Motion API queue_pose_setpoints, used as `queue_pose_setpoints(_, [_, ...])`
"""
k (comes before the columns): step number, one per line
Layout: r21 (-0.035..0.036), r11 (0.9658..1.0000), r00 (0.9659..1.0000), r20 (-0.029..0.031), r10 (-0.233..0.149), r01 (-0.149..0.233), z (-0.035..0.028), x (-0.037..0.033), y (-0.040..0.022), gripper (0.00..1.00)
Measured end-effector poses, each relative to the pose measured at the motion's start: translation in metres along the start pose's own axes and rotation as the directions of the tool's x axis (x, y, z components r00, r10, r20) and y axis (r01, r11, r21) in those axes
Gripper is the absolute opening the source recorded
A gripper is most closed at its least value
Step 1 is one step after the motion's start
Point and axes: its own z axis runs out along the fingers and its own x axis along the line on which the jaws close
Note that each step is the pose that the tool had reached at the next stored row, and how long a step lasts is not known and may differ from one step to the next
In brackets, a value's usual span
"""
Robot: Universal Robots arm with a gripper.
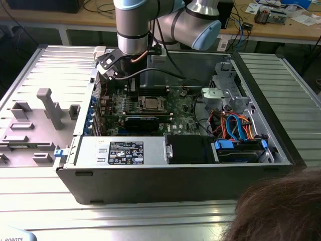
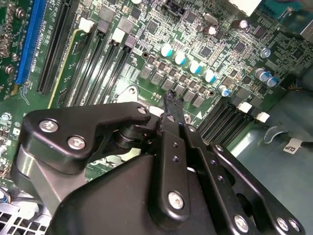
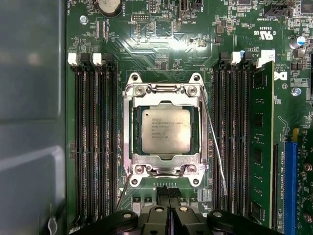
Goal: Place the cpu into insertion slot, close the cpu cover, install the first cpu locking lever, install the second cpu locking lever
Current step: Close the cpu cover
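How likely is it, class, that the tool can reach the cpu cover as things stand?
Probably yes: in the first wrist view the tool hangs close beside the cpu cover, with nothing lying between them over the open board.

The arm [image 1: 134, 30] reaches down from the top edge of the exterior view, its last link upright and its wrist pointing downward. The gripper [image 2: 173, 97] has its two black fingers [image 3: 163, 198] pressed together, with nothing held between them.
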Motion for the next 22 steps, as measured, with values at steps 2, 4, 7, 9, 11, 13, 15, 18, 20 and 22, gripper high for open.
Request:
queue_pose_setpoints(2, [0.0000, 1.0000, 1.0000, 0.0000, 0.000, 0.000, 0.0002, 0.0000, -0.0008, 0.11])
queue_pose_setpoints(4, [0.0000, 1.0000, 1.0000, 0.0000, 0.000, 0.000, 0.0005, 0.0000, -0.0015, 0.11])
queue_pose_setpoints(7, [0.0001, 1.0000, 1.0000, 0.0001, 0.000, 0.000, 0.0009, 0.0000, -0.0026, 0.11])
queue_pose_setpoints(9, [0.0000, 1.0000, 1.0000, 0.0000, 0.000, 0.000, 0.0011, 0.0000, -0.0032, 0.11])
queue_pose_setpoints(11, [0.0000, 1.0000, 1.0000, 0.0000, 0.000, 0.000, 0.0013, 0.0000, -0.0040, 0.11])
queue_pose_setpoints(13, [0.0000, 1.0000, 1.0000, 0.0002, 0.000, 0.000, 0.0015, 0.0000, -0.0053, 0.11])
queue_pose_setpoints(15, [0.0001, 1.0000, 1.0000, 0.0002, 0.000, 0.000, 0.0018, 0.0000, -0.0061, 0.11])
queue_pose_setpoints(18, [0.0001, 1.0000, 1.0000, 0.0002, 0.000, 0.000, 0.0022, 0.0001, -0.0068, 0.11])
queue_pose_setpoints(20, [0.0000, 1.0000, 1.0000, 0.0001, 0.000, 0.000, 0.0024, 0.0001, -0.0073, 0.11])
queue_pose_setpoints(22, [0.0000, 1.0000, 1.0000, 0.0001, 0.000, 0.000, 0.0025, 0.0001, -0.0076, 0.11])
